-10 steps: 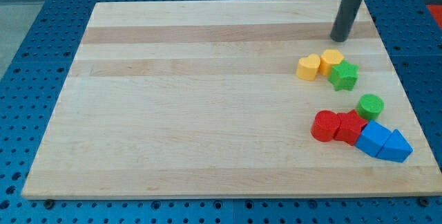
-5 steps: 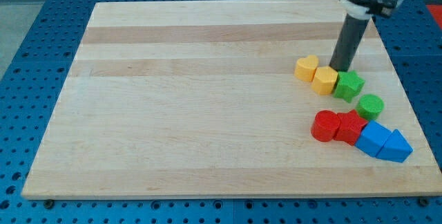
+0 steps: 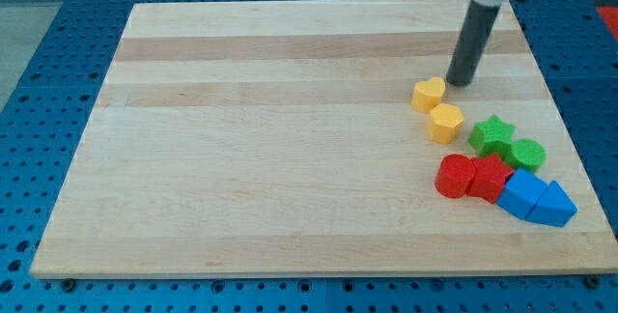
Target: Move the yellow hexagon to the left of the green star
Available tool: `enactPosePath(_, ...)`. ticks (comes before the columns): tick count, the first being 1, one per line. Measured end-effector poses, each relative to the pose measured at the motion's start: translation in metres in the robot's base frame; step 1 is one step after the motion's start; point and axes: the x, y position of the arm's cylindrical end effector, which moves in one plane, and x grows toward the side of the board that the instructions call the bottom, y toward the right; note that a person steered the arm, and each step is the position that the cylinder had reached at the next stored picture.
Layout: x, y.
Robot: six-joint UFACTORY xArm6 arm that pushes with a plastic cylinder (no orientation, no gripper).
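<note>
The yellow hexagon (image 3: 445, 123) lies on the wooden board (image 3: 270, 139) at the view's right, just left of and slightly above the green star (image 3: 492, 136), with a small gap between them. My tip (image 3: 457, 82) rests on the board above the hexagon, just right of a yellow heart-like block (image 3: 429, 93). It touches no block that I can make out.
A green cylinder (image 3: 527, 154) touches the star's lower right. Below it sit a red cylinder (image 3: 452, 176), a red star-like block (image 3: 491, 177), a blue cube (image 3: 522, 193) and a blue triangle (image 3: 553, 205) in a tight cluster near the board's right edge.
My tip came down between the hexagon and star, then drew back up and left. The hexagon slid down-left, the star slid down-right against the green cylinder, which shifted slightly.
</note>
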Motion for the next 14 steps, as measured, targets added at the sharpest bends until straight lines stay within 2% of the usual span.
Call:
enactPosePath(1, -0.021, -0.001)
enactPosePath(2, -0.018, -0.045)
enactPosePath(4, 0.007, -0.070)
enactPosePath(5, 0.011, -0.073)
enactPosePath(6, -0.011, -0.065)
enactPosePath(7, -0.009, -0.020)
enactPosePath(8, 0.001, -0.012)
enactPosePath(9, 0.040, -0.010)
enactPosePath(11, 0.055, -0.036)
enactPosePath(14, 0.056, -0.079)
